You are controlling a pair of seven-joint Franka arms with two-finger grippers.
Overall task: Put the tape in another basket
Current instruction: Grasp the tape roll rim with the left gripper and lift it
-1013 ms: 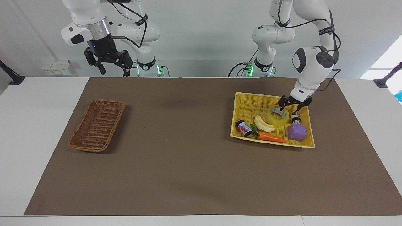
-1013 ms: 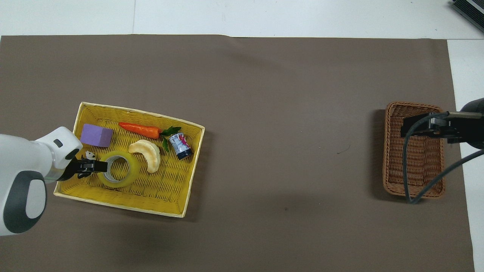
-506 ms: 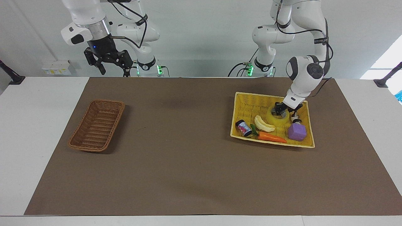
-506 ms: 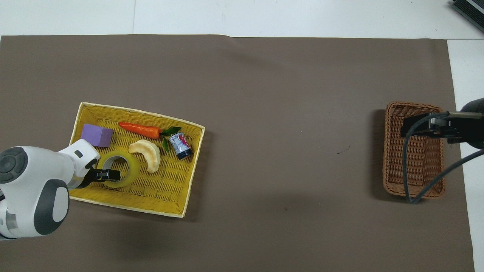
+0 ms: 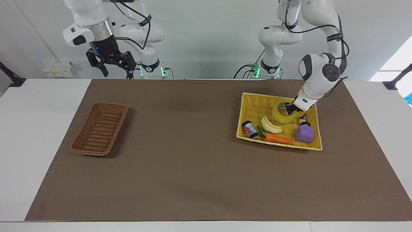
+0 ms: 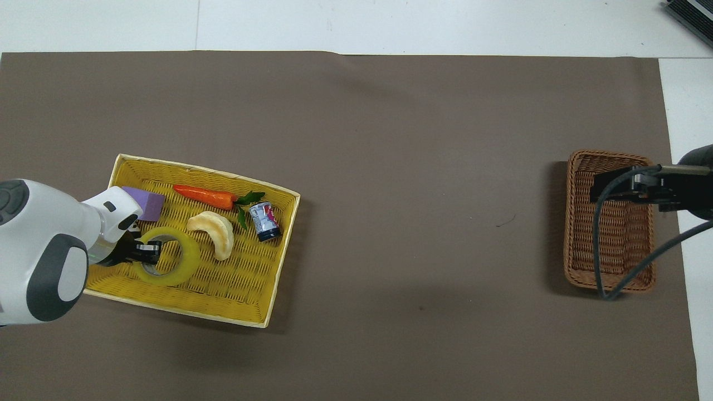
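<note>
Gripping one wall of the tape (image 5: 283,113) between its fingers, the left end effector (image 5: 291,108) was seen clamped on the roll inside the yellow basket (image 5: 249,101). The tape was shown as a thick ring of translucent yellow with a whitish inner core, tilted up on the gripped side and not lying flat. In the overhead view the ring's open centre could be looked through to the basket's weave, with one finger placed inside the ring and the other outside it. The yellow basket was set on the brown mat (image 5: 193,167) toward the left arm's end of the table (image 5: 32,129). Beside the tape in the same basket were found a pale banana (image 5: 271,126), an orange carrot (image 5: 278,139), a small can (image 5: 249,129), a purple block (image 5: 304,134) and a small figurine (image 5: 303,120).

The brown wicker basket (image 5: 99,129) was placed near the right arm's end of the table, well apart from the yellow one. The right end effector (image 5: 111,64) was held high with its fingers spread apart, the arm waiting.
</note>
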